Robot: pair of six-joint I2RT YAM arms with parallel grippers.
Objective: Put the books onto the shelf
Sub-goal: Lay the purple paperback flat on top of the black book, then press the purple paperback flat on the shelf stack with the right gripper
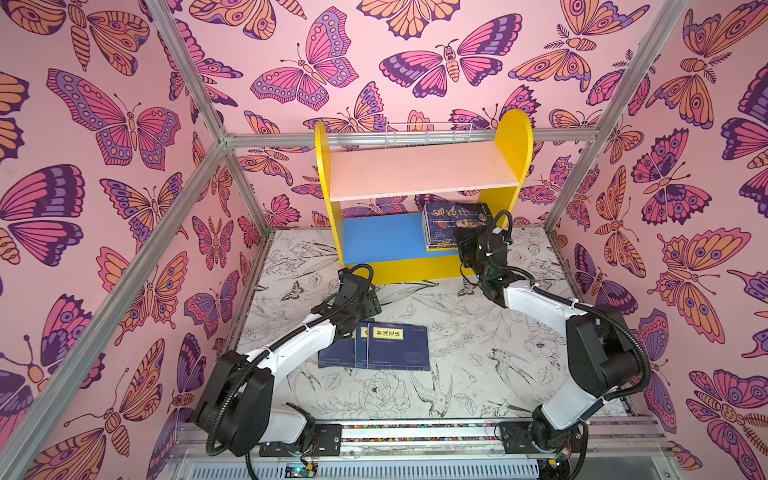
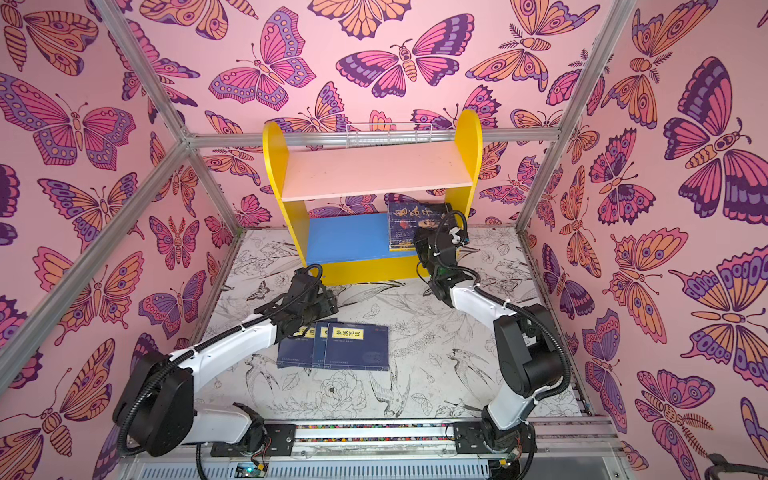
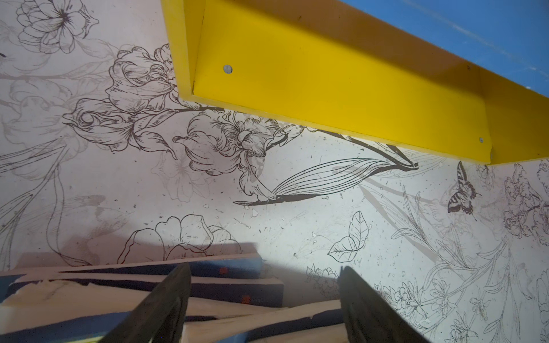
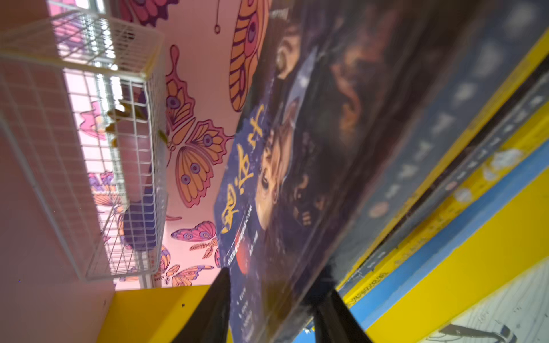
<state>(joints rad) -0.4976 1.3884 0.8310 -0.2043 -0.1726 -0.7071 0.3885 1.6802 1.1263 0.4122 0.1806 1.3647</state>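
— Where are the books at the moment?

— In two lots. Three navy books (image 1: pixel 395 345) with yellow title labels lie flat on the desk (image 1: pixel 478 353), fanned so that each overlaps the next, roughly between the two arms. The others make a stack (image 1: pixel 442 243) lying flat on the blue lower board (image 1: pixel 382 237) of the shelf (image 1: pixel 515 141), over towards its right side panel. A dark portrait book (image 4: pixel 297 178) is the top one.

— And the right claw?

— The right claw (image 4: pixel 276 285) is at the front edge of that stack. In its wrist view the jaws stand apart, with the near edge of the portrait book between them. One finger (image 4: pixel 214 308) is on the cover side and the other finger (image 4: pixel 335 317) is below the book. The gap looks wider than the book is thick. I can't tell whether either finger touches it.

— What about the left one?

— The left claw (image 3: pixel 264 270) hangs over the far left corner of the navy books, near the shelf's yellow base strip (image 3: pixel 326 89). Its jaws are wide apart and grip nothing. In its wrist view, one finger (image 3: pixel 166 306) is above the covers and the other finger (image 3: pixel 365 308) is by their edge, over the printed desk. I can't make out whether it rests on the books or floats just above them.

— Anything else back there?

— A white wire rack (image 1: pixel 428 135) stands behind the shelf, against the butterfly wall (image 1: pixel 124 124).
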